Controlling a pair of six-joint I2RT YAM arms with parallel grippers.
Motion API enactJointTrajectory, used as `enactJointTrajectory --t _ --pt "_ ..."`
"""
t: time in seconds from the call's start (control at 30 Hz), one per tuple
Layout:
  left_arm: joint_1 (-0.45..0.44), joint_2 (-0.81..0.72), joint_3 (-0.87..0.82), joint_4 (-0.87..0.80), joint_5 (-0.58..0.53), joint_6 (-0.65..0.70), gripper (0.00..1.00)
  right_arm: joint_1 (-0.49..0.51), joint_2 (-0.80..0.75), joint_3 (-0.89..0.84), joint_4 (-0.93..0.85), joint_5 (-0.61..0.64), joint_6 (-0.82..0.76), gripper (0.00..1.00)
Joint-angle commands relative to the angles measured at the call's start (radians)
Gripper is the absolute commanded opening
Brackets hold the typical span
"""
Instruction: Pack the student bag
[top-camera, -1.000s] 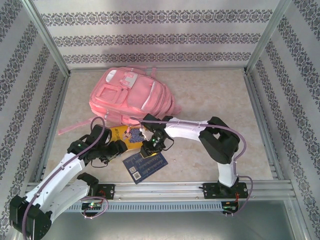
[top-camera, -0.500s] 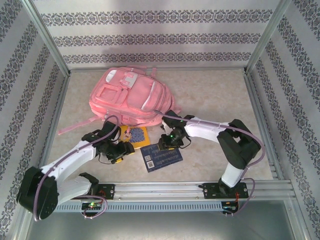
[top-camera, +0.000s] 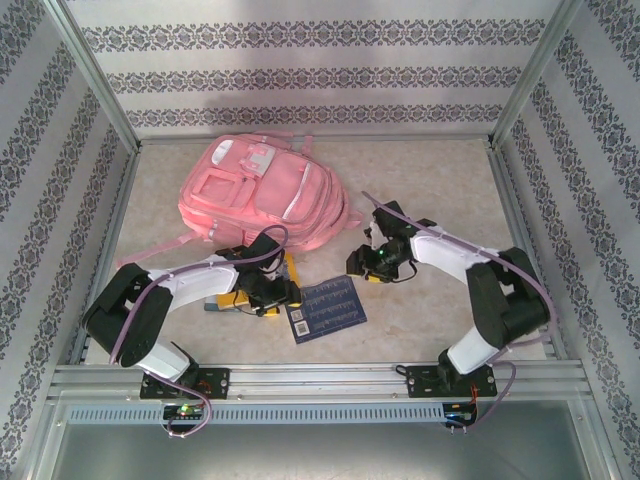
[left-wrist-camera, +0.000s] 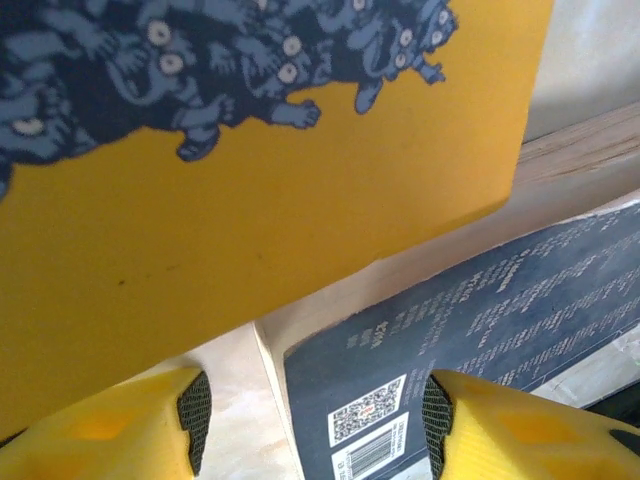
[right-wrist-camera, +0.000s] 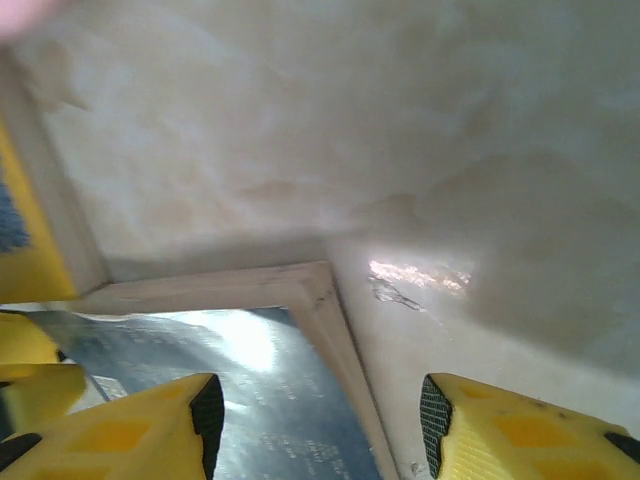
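Trouble: left pincer (left-wrist-camera: 310, 425), spread like right pincer (right-wrist-camera: 320, 420), might skid yellow book (left-wrist-camera: 250, 200) into blue book (top-camera: 328, 308) at three o'clock.

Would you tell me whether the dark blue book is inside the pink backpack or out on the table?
Out. The dark blue book lies flat on the table in front of the backpack, barcode side up.

Pale wallpaper panels (top-camera: 320, 70) with dark floral bands enclose a beige marbled tabletop (top-camera: 430, 180) — aluminium posts (top-camera: 95, 75) frame the corners.
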Motion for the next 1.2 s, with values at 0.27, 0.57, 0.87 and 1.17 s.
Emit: enactJointTrajectory --t 0.27,0.57,0.87,1.17 --pt "-0.018 0.084 0.022 0.054 0.007 0.048 0.55 0.082 0.096 0.003 -0.003 -0.081 -0.035 0.55" --pt "-0.020 0.122 0.059 0.042 0.009 0.074 0.49 0.112 0.073 0.018 -0.038 -0.113 -0.032 0.44" --pt "-0.021 0.145 0.099 0.005 0.009 0.107 0.44 0.119 -0.034 0.034 -0.119 -0.179 -0.056 0.24" --pt "-0.024 0.137 0.169 -0.094 -0.015 0.182 0.47 0.120 -0.042 0.003 -0.094 -0.178 -0.040 0.00"
